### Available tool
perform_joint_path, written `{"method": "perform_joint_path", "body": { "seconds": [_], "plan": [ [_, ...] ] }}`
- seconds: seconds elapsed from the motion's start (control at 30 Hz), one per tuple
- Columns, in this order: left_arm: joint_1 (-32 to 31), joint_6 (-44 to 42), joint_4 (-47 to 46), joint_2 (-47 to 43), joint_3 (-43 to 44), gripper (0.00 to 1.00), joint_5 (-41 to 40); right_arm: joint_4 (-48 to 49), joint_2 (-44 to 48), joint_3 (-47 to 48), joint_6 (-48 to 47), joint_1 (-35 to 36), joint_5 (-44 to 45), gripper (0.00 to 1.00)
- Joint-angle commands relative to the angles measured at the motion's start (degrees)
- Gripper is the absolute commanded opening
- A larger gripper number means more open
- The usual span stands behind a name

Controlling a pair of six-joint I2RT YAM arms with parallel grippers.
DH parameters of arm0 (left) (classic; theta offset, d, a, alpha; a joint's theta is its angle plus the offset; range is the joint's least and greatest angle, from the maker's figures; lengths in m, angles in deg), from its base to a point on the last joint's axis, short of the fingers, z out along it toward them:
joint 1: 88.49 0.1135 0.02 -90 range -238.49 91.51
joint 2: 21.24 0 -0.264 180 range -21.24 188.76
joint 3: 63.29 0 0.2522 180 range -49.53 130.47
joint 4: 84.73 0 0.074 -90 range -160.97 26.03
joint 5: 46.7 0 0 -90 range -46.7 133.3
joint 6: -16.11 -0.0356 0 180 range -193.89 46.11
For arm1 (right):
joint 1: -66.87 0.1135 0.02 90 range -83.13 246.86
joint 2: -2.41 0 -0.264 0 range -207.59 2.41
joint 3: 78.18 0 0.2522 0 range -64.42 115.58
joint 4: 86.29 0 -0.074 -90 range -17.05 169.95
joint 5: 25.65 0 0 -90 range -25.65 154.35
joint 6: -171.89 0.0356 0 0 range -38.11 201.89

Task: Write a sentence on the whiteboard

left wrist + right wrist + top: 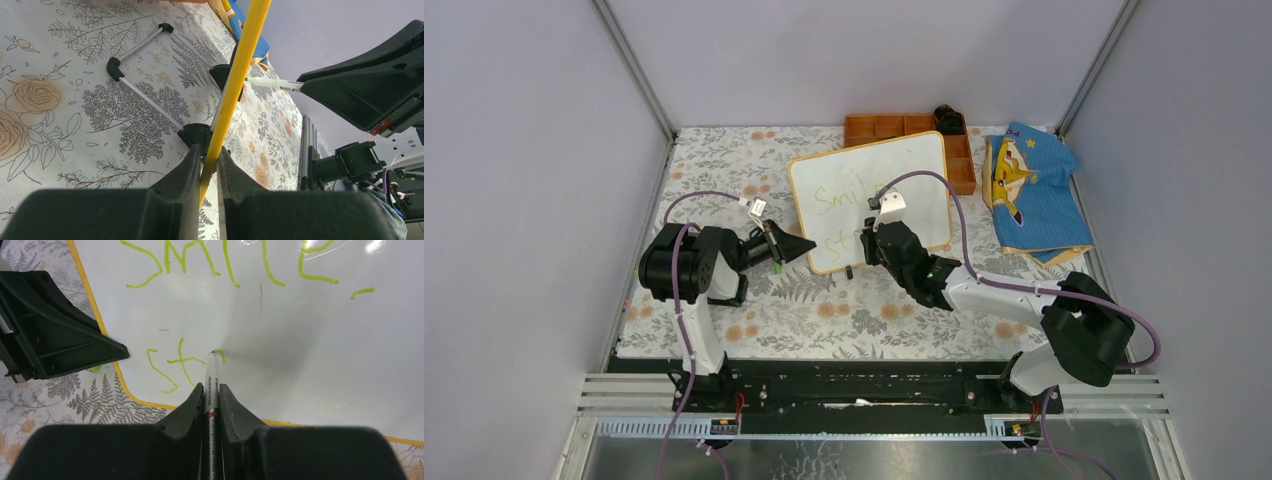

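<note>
The whiteboard (916,170) stands tilted on the floral cloth at mid-table. It bears yellow-green "Smile" (839,197) and, below it, the start of a second line, "st" (172,365). My left gripper (802,246) is shut on the board's left frame edge (239,65), with both fingers (186,170) pressed on it. My right gripper (871,243) is shut on a white marker (211,377). The marker's tip touches the board just right of "st". The marker also shows in the left wrist view (272,82).
An orange compartment tray (894,127) lies behind the board with a black object (949,118) at its back. A blue printed cloth (1029,190) lies at the right. The board's black feet and silver rods (142,97) rest on the cloth.
</note>
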Motion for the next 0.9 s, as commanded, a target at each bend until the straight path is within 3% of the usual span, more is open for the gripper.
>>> {"method": "perform_joint_path", "body": {
  "seconds": [0.0, 0.53, 0.87],
  "plan": [
    [-0.4, -1.4, 4.4, 0.8, 0.2, 0.0, -2.4, 1.4, -1.2, 1.5, -0.3, -0.9, -1.9, 0.0],
    [-0.4, -1.5, 4.5, 0.8, 0.2, 0.0, -2.4, -1.1, 1.5, -3.7, 1.5, -0.8, -0.7, 0.0],
    [-0.5, -1.6, 5.1, 0.8, 0.4, 0.0, -2.2, -2.2, 2.5, -1.9, 0.9, -0.9, 4.1, 0.0]
  ]
}}
